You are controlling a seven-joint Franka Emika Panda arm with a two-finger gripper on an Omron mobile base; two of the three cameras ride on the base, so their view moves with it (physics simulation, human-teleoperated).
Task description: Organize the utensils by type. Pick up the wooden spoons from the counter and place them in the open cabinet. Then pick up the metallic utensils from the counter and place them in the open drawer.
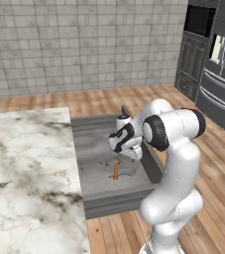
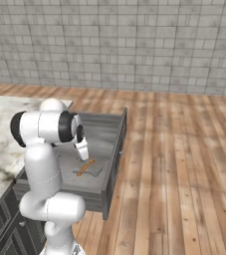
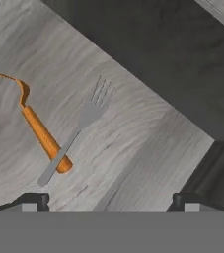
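The drawer stands pulled out from the marble counter. Two utensils lie on its grey floor. An orange utensil rests with its handle end on or under the grey steel fork. Both utensils also show from the base views, the orange one most plainly. My gripper hangs just above them, open, with nothing between its fingertips. From the right base view the gripper points down into the drawer. The wooden spoons are out of view.
The drawer's dark front juts out over the wooden floor. A dark fridge and tall units stand at the far right. A grey tiled wall runs behind. My white arm leans over the drawer's right side.
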